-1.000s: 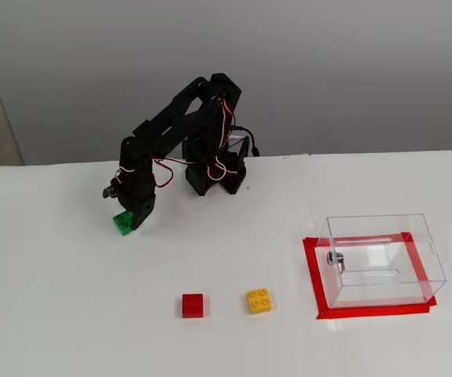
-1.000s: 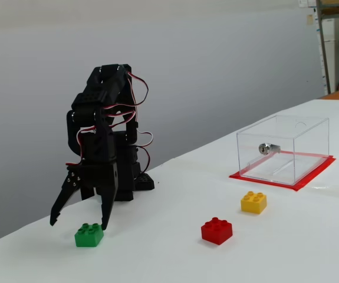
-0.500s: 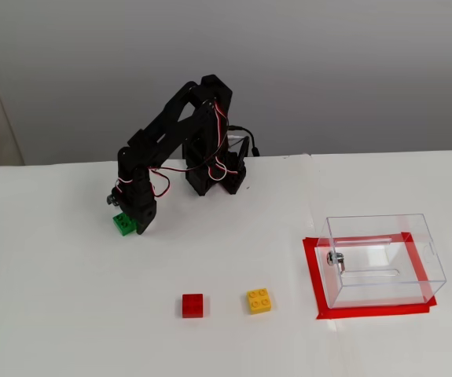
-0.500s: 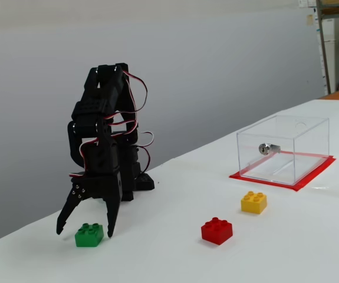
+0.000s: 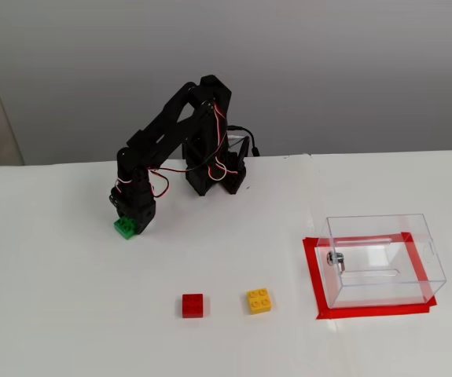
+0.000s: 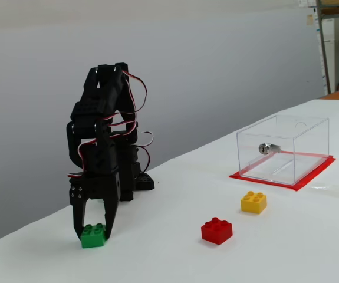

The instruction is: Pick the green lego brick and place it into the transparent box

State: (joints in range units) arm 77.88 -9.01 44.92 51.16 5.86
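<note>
While the black arm leaned low in one fixed view, its gripper (image 5: pixel 129 225) stood over the small bright green studded plastic brick (image 5: pixel 123 228), which rested on the white surface (image 5: pixel 53 298) well apart from the clear plastic rectangular box (image 5: pixel 383 259); that box, on red tape, looked empty. From the other fixed view, the gripper (image 6: pixel 92 232) straddled the green brick (image 6: pixel 92 235), fingers narrowly parted along its sides; whether they already pinched it, I couldn't tell. The box (image 6: pixel 284 150) held no bricks.
</note>
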